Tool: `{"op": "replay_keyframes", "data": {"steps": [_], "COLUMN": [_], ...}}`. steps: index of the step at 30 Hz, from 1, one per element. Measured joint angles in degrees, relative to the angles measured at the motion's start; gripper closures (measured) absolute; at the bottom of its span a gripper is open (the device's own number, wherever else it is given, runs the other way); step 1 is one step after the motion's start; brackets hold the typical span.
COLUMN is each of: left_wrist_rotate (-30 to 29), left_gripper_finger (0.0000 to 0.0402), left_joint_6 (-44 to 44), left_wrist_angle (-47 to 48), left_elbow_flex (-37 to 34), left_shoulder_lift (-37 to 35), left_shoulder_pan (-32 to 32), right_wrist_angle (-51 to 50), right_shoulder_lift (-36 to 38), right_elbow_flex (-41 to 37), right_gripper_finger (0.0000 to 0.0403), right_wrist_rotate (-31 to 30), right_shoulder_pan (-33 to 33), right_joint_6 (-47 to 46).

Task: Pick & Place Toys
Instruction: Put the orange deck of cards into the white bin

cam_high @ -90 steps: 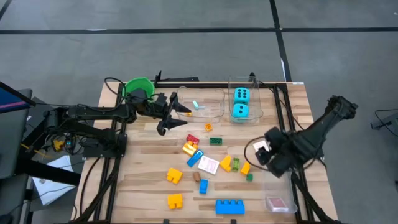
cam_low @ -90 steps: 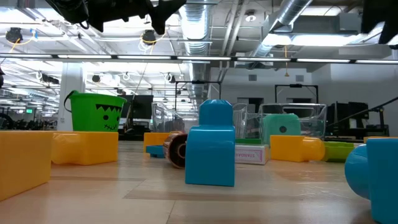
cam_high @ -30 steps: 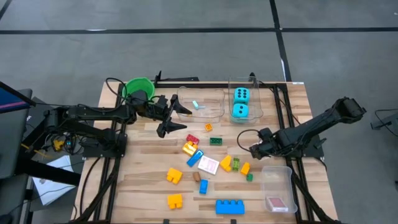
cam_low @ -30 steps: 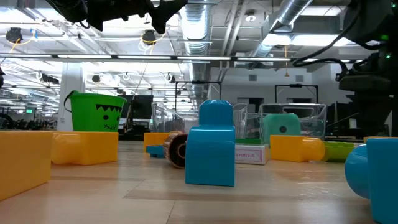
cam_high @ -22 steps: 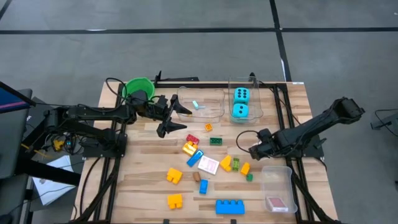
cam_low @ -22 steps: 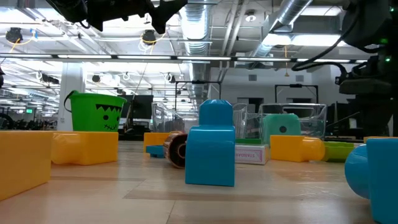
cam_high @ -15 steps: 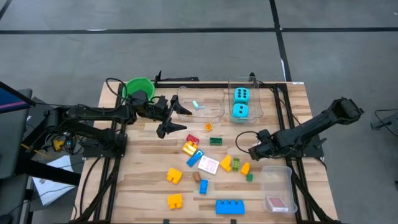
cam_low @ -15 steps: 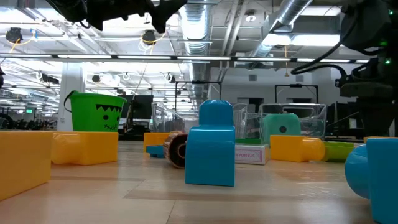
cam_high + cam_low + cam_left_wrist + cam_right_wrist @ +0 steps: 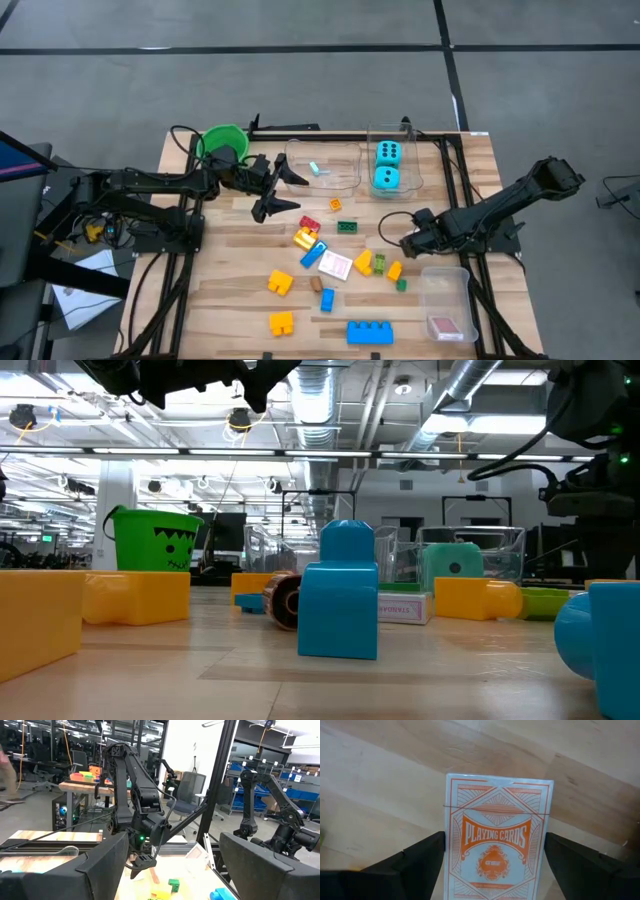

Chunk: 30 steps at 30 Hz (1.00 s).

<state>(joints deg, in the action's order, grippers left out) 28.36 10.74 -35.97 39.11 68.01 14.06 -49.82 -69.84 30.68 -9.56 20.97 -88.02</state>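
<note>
The right gripper [image 9: 406, 241] is down low over the table at about 3 o'clock from the table's centre, just beside the loose cluster of blocks. In its wrist view a box of playing cards [image 9: 498, 837] stands between the 2 dark fingers [image 9: 415, 862], but the claw is still wide open and not closed on that wide box, with bare wood behind it.

The left gripper [image 9: 283, 190] hangs at about 10 o'clock, between the green bucket [image 9: 222, 139] at 11 o'clock and a clear tub [image 9: 345, 180] at 12 o'clock. Its claw is spread wide with nothing in it. That tub contains 1 small cyan piece [image 9: 314, 168].

The 2 cyan dice [image 9: 387, 166] sit one behind the other in a second clear tub [image 9: 411, 185] at 1 o'clock. A third clear tub [image 9: 445, 285] at 5 o'clock has another card box [image 9: 447, 327] in its near end.

The blocks lie scattered from the centre toward 6 o'clock: a red one [image 9: 310, 224], a green one [image 9: 347, 226] and a small orange one [image 9: 334, 204] near the middle, a pink-and-white card [image 9: 335, 266] just below them, 2 yellow blocks [image 9: 280, 284] at 7 o'clock, and a long blue block [image 9: 369, 332] at 6 o'clock by the table's near edge.
</note>
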Motion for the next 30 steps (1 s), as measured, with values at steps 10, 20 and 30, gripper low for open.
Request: {"op": "replay_keyframes", "data": {"steps": [10,20,30], "left_wrist_rotate": [0.0,0.0,0.0], "left_gripper_finger": [0.0091,0.0091,0.0091], "left_joint_6": [0.0,0.0,0.0], "left_wrist_angle": [0.0,0.0,0.0], "left_elbow_flex": [0.0,0.0,0.0], "left_shoulder_lift": [0.0,0.0,0.0], "left_shoulder_pan": [0.0,0.0,0.0], "right_wrist_angle": [1.3,2.6,2.8], "right_shoulder_lift": [0.0,0.1,0.2], "right_elbow_flex": [0.0,0.1,0.0], "right_gripper_finger": [0.01,0.0128,0.0143], "right_wrist_rotate": [-0.5,-2.5,-2.2], "right_shoulder_pan": [0.0,0.0,0.0], "right_joint_6": [2.9,3.6,3.8]}}
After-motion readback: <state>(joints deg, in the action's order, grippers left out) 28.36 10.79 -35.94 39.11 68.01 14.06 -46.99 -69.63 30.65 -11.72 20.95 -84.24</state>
